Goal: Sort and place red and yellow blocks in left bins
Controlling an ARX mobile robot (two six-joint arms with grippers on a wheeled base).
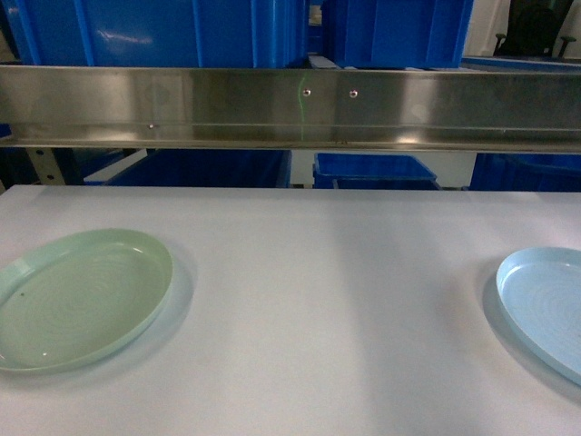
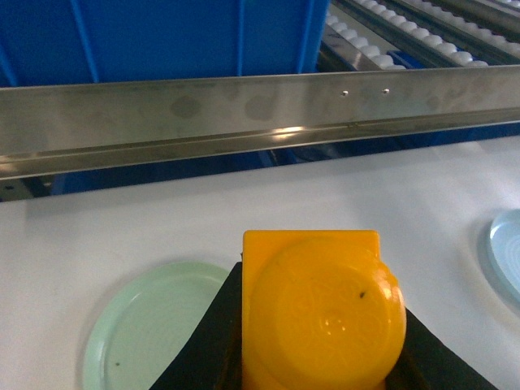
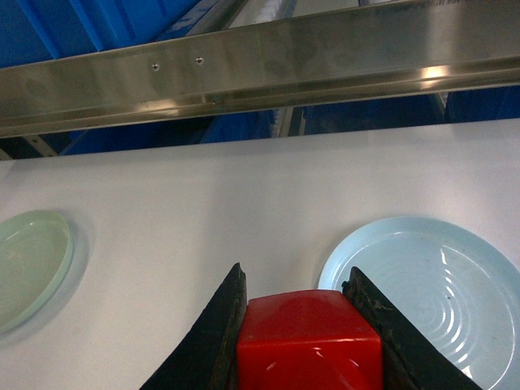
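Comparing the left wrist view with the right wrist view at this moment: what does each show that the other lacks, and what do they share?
Only the left wrist view shows the yellow block, held between the left pincer's dark fingers, and a row of white rollers behind the rail.

Only the right wrist view shows a red block, clamped in the right pincer.

Both show the steel rail, blue bins behind it, the white table, the green plate and the blue plate; the blue plate is nearly whole only from the right wrist.
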